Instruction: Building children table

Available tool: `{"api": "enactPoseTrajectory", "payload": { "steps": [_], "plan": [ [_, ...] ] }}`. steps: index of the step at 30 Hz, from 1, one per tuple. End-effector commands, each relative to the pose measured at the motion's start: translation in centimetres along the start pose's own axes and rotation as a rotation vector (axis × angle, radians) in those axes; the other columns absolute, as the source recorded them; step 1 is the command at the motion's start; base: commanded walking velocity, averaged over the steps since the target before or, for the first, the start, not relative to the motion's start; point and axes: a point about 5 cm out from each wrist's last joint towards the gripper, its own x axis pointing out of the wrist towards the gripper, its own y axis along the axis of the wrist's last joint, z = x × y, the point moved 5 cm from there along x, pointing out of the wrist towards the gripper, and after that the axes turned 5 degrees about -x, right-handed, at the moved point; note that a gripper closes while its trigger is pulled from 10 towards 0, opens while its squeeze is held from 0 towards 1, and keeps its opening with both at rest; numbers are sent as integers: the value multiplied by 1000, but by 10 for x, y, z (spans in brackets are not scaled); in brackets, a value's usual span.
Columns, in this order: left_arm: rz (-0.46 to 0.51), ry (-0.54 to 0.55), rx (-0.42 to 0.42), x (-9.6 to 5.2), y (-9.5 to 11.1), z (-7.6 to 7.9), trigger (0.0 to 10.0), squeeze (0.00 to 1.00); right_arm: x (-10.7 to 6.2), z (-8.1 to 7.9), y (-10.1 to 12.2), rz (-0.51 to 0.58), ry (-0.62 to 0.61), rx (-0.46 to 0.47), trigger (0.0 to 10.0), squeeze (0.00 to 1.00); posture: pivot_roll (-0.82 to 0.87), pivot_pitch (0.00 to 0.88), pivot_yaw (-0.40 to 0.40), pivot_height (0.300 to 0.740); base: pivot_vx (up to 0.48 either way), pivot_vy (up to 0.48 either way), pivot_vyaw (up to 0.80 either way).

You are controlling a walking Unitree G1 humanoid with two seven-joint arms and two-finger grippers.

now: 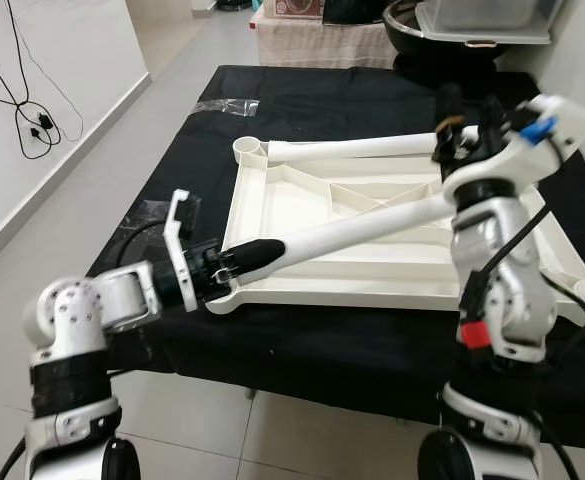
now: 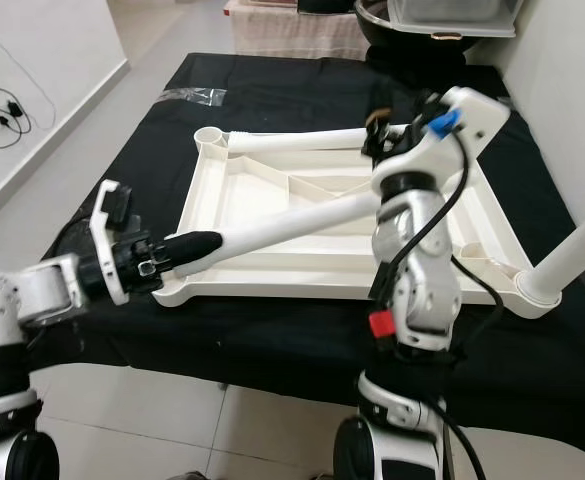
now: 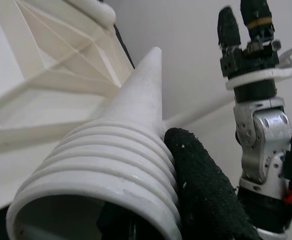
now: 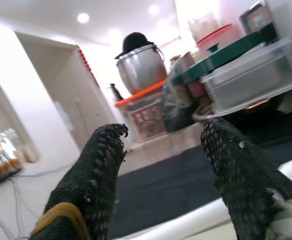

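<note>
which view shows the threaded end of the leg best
The left wrist view: the table leg shows its ribbed thread close up, with the left gripper shut on it. The eye views hide that end inside the fingers.

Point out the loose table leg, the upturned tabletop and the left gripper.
table leg (image 1: 372, 222), left eye view, mid-shaft.
tabletop (image 2: 272, 285), right eye view, near rim.
left gripper (image 1: 247, 255), left eye view, at its black tips on the leg's threaded end.

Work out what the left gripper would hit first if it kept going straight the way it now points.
Probably the right arm. The left gripper, shut on the white table leg, points along it toward that arm; depth is uncertain.
</note>
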Motion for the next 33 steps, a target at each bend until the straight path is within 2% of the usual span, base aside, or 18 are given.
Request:
{"api": "enactPoseTrajectory", "payload": {
  "steps": [1, 3, 6, 8, 9, 10, 11, 12, 14, 17, 19, 25, 27, 28, 29, 31, 33],
  "plan": [
    [69, 60, 37, -13, 10, -8, 0, 0, 0, 1, -11, -51, 17, 81, 10000, 1000, 98, 60, -25, 740, 0, 0, 0],
    [118, 120, 66, -22, 14, -17, 0, 0, -3, 1, -18, -93, 62, 176, 10000, 1000, 93, 54, -35, 740, 0, 0, 0],
    [138, 151, 84, -24, 15, -20, 0, 0, -6, 1, -30, -156, 98, 224, 10000, 1000, 84, 48, -40, 740, 0, 0, 0],
    [152, 170, 154, -23, 13, -17, 0, 0, -20, -2, -59, -316, 194, 298, 10000, 1000, 77, 44, -55, 740, 0, 0, 0],
    [152, 170, 154, -23, 13, -17, 0, 0, -20, -2, -59, -316, 194, 298, 10000, 1000, 77, 44, -55, 740, 0, 0, 0],
    [161, 168, 180, -20, 12, -13, 7059, 0, -26, 2, -72, -388, 204, 330, 10000, 0, 75, 41, -65, 740, 0, 0, 0],
    [161, 168, 180, -20, 12, -13, 7059, 0, -26, 2, -72, -388, 204, 330, 10000, 0, 75, 41, -65, 740, 0, 0, 0],
    [172, 145, 208, -17, 10, -5, 10000, 0, -34, 4, -86, -455, 224, 342, 10000, 0, 72, 38, -71, 740, 0, 0, 0],
    [172, 145, 208, -17, 10, -5, 10000, 0, -34, 4, -86, -455, 224, 342, 10000, 0, 72, 38, -71, 740, 0, 0, 0],
    [180, 69, 267, -9, 4, 18, 10000, 0, -56, -1, -113, -625, 293, 501, 10000, 0, 70, 35, -90, 740, 0, 0, 0],
    [179, 41, 288, -7, 2, 25, 10000, 0, -62, -6, -118, -663, 312, 580, 10000, 0, 71, 35, -90, 740, 0, 0, 0],
    [184, 42, 309, -5, -1, 28, 10000, 0, -66, -9, -123, -697, 315, 663, 10000, 0, 75, 37, -99, 740, 0, 0, 0],
    [170, 26, 308, -5, -10, 30, 10000, 0, -61, -15, -117, -669, 322, 764, 10000, 0, 72, 40, -98, 740, 0, 0, 0],
    [170, 26, 308, -5, -10, 30, 10000, 0, -61, -15, -117, -669, 322, 764, 10000, 0, 72, 40, -98, 740, 0, 0, 0],
    [165, 24, 306, -5, -14, 31, 10000, 0, -60, -17, -113, -656, 334, 806, 10000, 0, 72, 40, -98, 740, 0, 0, 0],
    [166, 36, 305, -5, -16, 29, 10000, 0, -59, -17, -110, -646, 341, 832, 10000, 0, 73, 42, -100, 740, 0, 0, 0],
    [175, 57, 310, -6, -14, 27, 10000, 0, -61, -9, -111, -657, 331, 855, 10000, 0, 71, 46, -101, 740, 0, 0, 0]
  ]
}}
